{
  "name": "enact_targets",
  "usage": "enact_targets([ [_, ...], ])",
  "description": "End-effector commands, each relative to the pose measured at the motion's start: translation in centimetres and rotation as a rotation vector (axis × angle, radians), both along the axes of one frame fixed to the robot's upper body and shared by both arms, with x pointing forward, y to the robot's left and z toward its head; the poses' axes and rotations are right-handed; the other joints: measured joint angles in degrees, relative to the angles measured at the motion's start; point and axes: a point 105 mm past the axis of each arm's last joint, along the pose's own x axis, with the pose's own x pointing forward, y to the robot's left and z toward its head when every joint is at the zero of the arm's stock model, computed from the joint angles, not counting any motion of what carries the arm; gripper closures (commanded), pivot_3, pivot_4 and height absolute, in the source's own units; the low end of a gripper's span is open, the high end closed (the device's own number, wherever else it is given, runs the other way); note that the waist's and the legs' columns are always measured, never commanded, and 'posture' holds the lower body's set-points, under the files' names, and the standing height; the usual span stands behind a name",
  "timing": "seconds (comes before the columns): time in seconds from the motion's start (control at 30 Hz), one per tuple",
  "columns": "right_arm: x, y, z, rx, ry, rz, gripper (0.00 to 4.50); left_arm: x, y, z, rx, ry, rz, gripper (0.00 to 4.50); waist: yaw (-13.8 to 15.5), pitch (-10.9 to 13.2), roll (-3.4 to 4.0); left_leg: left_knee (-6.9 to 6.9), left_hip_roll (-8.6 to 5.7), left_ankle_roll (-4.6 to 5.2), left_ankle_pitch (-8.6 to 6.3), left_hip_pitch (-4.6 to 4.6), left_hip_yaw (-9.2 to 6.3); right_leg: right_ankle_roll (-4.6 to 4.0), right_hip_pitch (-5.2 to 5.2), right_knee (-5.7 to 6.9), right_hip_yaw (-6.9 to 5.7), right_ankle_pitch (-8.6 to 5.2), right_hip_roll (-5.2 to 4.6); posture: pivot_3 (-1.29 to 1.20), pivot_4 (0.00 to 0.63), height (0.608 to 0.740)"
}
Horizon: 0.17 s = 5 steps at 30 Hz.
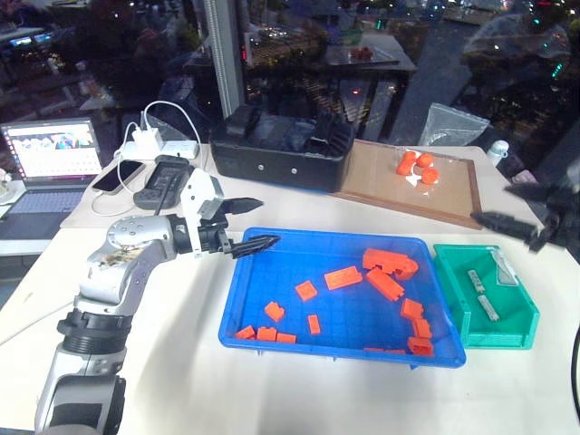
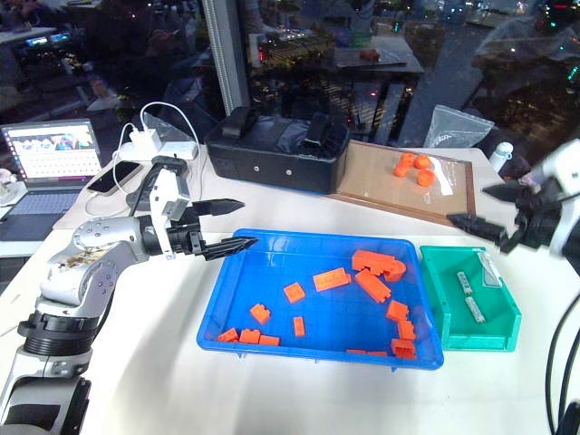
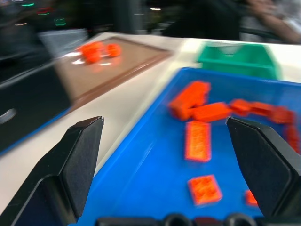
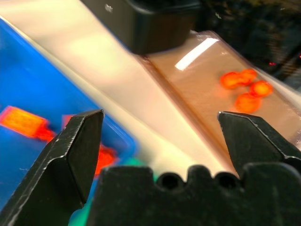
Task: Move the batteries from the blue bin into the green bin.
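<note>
Two batteries (image 1: 482,294) lie in the green bin (image 1: 462,313), just beside the blue bin (image 1: 237,308) holding orange blocks (image 1: 385,283). My left gripper (image 1: 249,225) hangs over the blue bin's corner — jaws wide, empty. My right gripper (image 2: 480,208) hovers above the green bin — jaws spread, holding nothing.

We are seeing the right gripper (image 1: 524,210) running off the frame's edge, and the batteries (image 1: 481,293) in the green bin (image 1: 507,337) looking small but easy to count.
</note>
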Motion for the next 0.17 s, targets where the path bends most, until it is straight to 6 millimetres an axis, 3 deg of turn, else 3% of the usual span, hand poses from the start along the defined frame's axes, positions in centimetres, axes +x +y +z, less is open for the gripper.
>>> enact_targets([
  [0.03, -1.5, -0.3, 0.7, 0.057, -0.073, -0.06, 0.04, 0.2, 0.3, 0.6, -0.03, -0.015, 0.054, 0.0, 0.2, 0.0, 0.19, 0.03, -0.05, 0.0, 0.0, -0.03, 0.02, 0.1, 0.0, -0.07, 0.02, 0.06, -0.12, 0.0, 0.15, 0.738],
  [0.17, -1.6, -1.1, -1.1, 0.051, -0.065, -0.153, 0.04, 0.2, 0.1, -0.1, -0.042, 0.037, 0.052, 0.0, 0.1, 0.0, 0.2, 0.08, -0.14, 0.01, 0.0, -0.01, 0.01, 0.27, 0.06, -0.22, 0.18, 0.15, -0.2, 0.0, 0.15, 0.738],
])
